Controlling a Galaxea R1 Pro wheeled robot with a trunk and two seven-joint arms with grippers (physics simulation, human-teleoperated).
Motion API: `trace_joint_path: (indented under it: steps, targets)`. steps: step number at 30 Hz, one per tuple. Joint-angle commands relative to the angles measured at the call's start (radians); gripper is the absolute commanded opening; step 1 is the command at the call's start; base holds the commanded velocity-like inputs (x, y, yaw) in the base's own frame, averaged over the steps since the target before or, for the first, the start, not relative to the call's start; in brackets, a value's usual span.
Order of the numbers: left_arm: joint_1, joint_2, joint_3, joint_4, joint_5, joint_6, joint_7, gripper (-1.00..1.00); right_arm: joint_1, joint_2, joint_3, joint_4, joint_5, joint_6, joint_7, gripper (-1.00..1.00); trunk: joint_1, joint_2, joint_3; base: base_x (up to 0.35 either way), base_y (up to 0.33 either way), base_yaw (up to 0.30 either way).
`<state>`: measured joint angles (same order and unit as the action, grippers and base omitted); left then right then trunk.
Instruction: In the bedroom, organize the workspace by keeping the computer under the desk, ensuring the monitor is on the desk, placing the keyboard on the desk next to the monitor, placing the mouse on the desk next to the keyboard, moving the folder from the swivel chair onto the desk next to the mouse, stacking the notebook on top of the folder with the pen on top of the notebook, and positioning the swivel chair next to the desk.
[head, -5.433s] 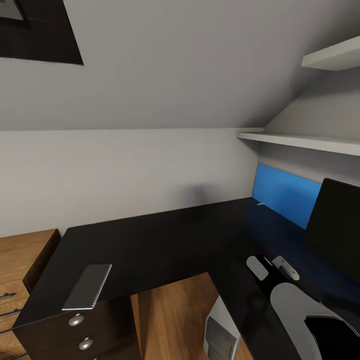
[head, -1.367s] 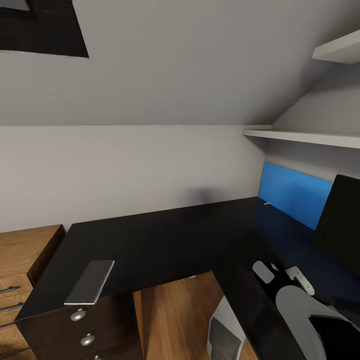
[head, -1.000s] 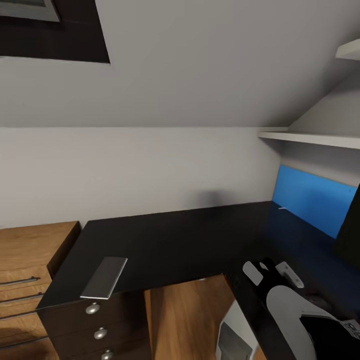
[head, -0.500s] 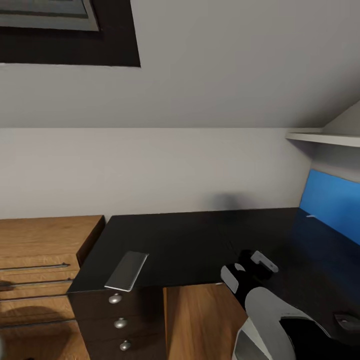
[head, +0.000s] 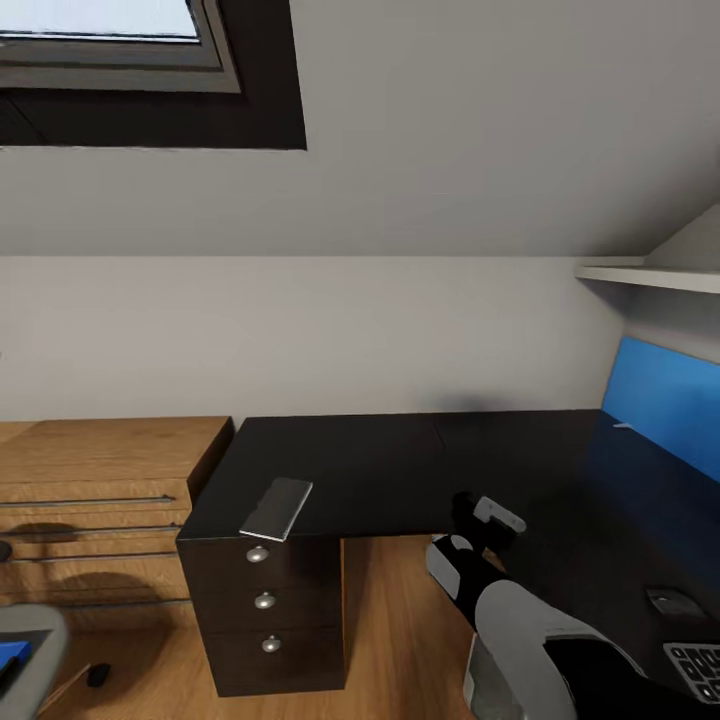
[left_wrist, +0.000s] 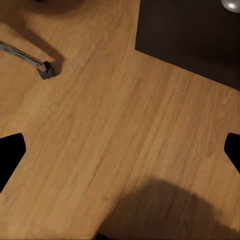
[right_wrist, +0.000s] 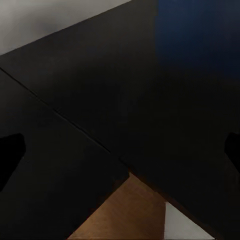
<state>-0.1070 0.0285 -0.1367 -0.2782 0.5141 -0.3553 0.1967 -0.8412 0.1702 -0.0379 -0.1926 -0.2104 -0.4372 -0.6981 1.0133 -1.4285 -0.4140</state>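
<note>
A grey spiral notebook (head: 275, 507) lies at the left end of the black L-shaped desk (head: 400, 460), above the drawers. A dark mouse (head: 672, 600) and a corner of the keyboard (head: 697, 668) rest on the desk's right wing. At the lower left edge is the swivel chair (head: 28, 640), with the blue folder (head: 8, 662) on its seat. My right gripper (head: 470, 535) hovers open over the desk's inner corner, and its wrist view looks down on the desk top (right_wrist: 100, 100). My left gripper (left_wrist: 120, 155) hangs open above the wooden floor (left_wrist: 115, 130).
A wooden dresser (head: 100, 480) stands left of the desk's drawer unit (head: 265, 600). A blue panel (head: 660, 400) and a white shelf (head: 650, 275) are on the right wall. A chair caster (left_wrist: 46, 69) sits on the floor near the drawer unit (left_wrist: 200, 35). The white computer case (right_wrist: 185, 227) is below the desk.
The camera has swung left and pulled back: the monitor left the picture, and the chair, mouse and keyboard came in. My right gripper now hangs by the desk's inner corner.
</note>
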Motion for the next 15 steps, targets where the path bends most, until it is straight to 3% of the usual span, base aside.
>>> trace_joint_path:
  steps: [1, 3, 9, 15]
  targets:
    - [0.0, -0.002, -0.009, -0.006, 0.004, -0.008, 0.009, 1.0, -0.006, 0.004, 0.002, -0.006, -0.001, 0.001, 0.006, 1.0, 0.0, 0.0, -0.001, 0.0, 0.0, 0.0]
    - [0.0, -0.002, -0.009, -0.01, 0.002, -0.019, 0.009, 1.0, -0.018, 0.004, 0.012, -0.017, -0.001, -0.005, 0.018, 1.0, 0.0, 0.0, -0.001, 0.0, 0.0, 0.0]
    - [-0.001, 0.004, -0.013, -0.011, -0.006, -0.053, 0.009, 1.0, -0.016, 0.004, -0.021, -0.051, 0.0, -0.027, -0.016, 1.0, 0.0, 0.0, -0.001, 0.0, 0.0, 0.0]
    - [0.0, 0.005, -0.015, -0.01, -0.006, -0.06, 0.009, 1.0, -0.016, 0.004, -0.021, -0.085, -0.001, -0.027, -0.037, 1.0, 0.0, 0.0, -0.001, 0.0, 0.0, 0.0]
